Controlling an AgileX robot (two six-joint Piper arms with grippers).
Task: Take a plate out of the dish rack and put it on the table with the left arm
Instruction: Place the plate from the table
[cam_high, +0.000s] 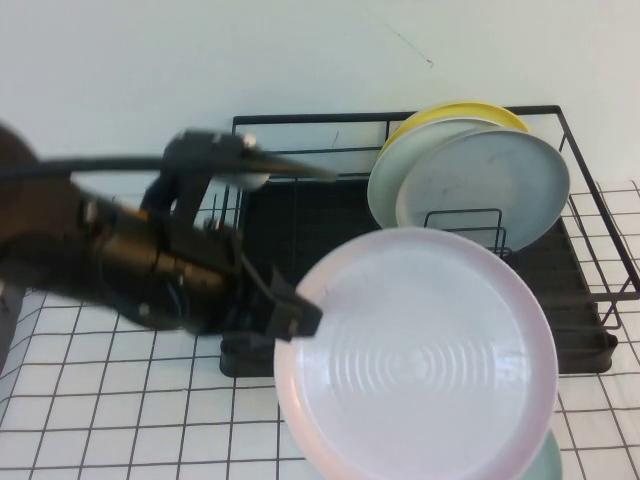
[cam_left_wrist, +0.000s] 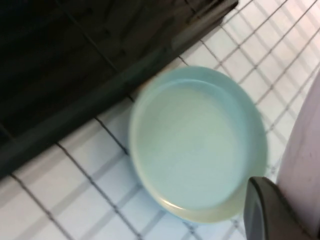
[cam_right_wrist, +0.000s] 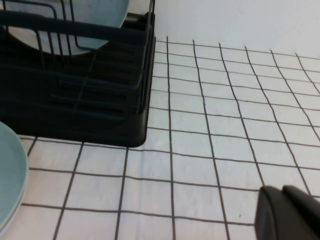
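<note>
Now I see the left gripper (cam_high: 296, 312) in front of the rack (cam_high: 590, 250), and its jaws are closed on the left edge of the pink plate (cam_high: 420, 350). I hold this plate in the air, face up and a little tilted, over the front edge of the rack and over the table (cam_high: 100, 400). Under it a mint plate (cam_left_wrist: 197, 142) lies flat on the table, just beside the front wall of the rack; in the high view only a small green part of it (cam_high: 548, 462) shows below the pink rim. In the left wrist view the pink plate (cam_left_wrist: 305, 165) is at the side, with one dark finger (cam_left_wrist: 267, 210) against it.

Inside the rack three more plates lean in the slots at the back right: a yellow plate (cam_high: 470, 110) behind, then a pale green plate (cam_high: 388, 180), and a grey plate (cam_high: 490, 185) in front.

The right gripper (cam_right_wrist: 287, 212) is low over the table, to the right of the rack. I see only a dark part of it, but its jaws are shut, with nothing in them.
</note>
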